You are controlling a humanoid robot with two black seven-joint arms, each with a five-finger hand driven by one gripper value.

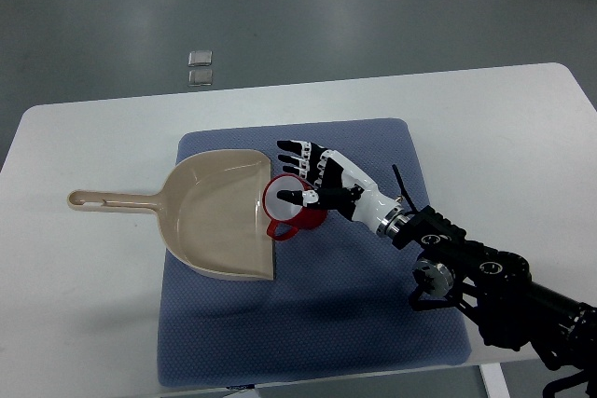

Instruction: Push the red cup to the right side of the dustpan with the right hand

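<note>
The right hand [312, 179] rests released, fingers spread against the red cup [291, 204], which stands on the blue mat [373, 305] touching the dustpan [219, 212] mouth's right edge, ready for pushing.

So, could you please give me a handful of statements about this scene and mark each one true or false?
1. The red cup stands upright at the open mouth of the dustpan. True.
2. The dustpan's handle points toward the picture's right. False: it points left, its open mouth facing right.
3. The right hand is at the cup, fingers spread over its rim. True.
4. The dustpan lies on bare table. False: its pan lies on the blue mat; only the handle reaches out over the white table.
5. The left hand is steadying the dustpan. False: no left hand is in view.
</note>
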